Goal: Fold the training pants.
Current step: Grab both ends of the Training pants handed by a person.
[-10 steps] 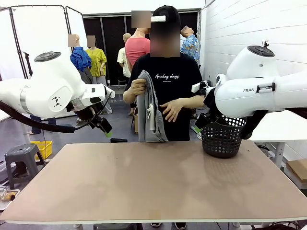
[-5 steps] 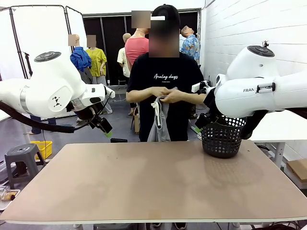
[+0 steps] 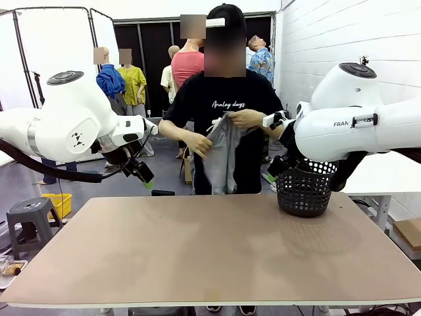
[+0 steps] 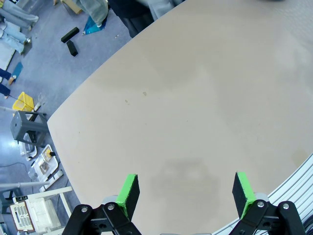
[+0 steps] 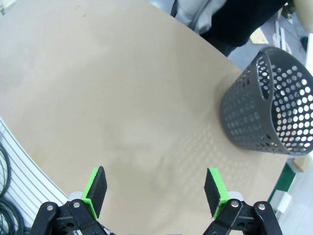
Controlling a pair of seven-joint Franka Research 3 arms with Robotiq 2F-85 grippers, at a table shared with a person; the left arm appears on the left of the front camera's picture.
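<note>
While the person holds the training pants up beyond the far edge of the bench and both jaws stand wide and empty, the cloth looks light, limp, best pinched at the waistband corners.

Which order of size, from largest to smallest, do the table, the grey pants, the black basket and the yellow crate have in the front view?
1. the table
2. the training pants and the black basket: about alike, pants taller, basket wider; not ranked
3. the yellow crate, smallest, though it stands farther back
</note>
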